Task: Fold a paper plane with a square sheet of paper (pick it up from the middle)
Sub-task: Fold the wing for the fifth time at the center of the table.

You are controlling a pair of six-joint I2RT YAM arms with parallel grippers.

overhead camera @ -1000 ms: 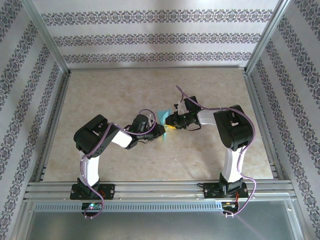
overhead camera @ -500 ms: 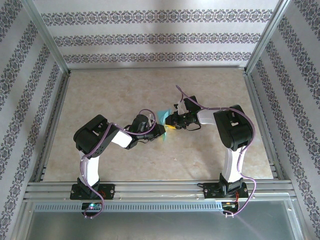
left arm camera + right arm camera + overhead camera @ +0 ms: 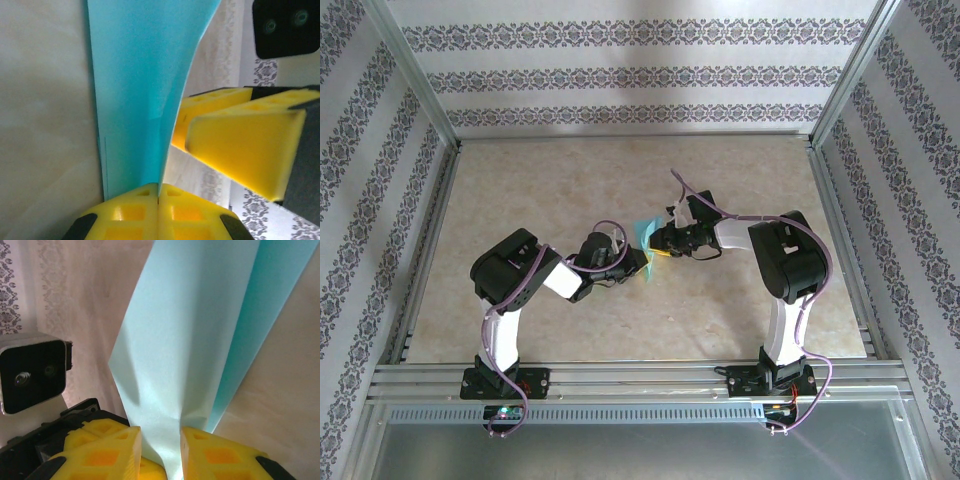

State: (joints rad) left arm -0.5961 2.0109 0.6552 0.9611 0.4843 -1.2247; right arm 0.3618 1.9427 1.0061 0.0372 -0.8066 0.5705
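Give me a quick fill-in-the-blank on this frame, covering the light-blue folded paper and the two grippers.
1. The light-blue creased paper plane has ___ grippers at it at once.
2. The left gripper has its jaws ___ on the plane's near edge.
3. The right gripper has the plane between part-open fingers coloured ___.
Missing words: both; shut; yellow.
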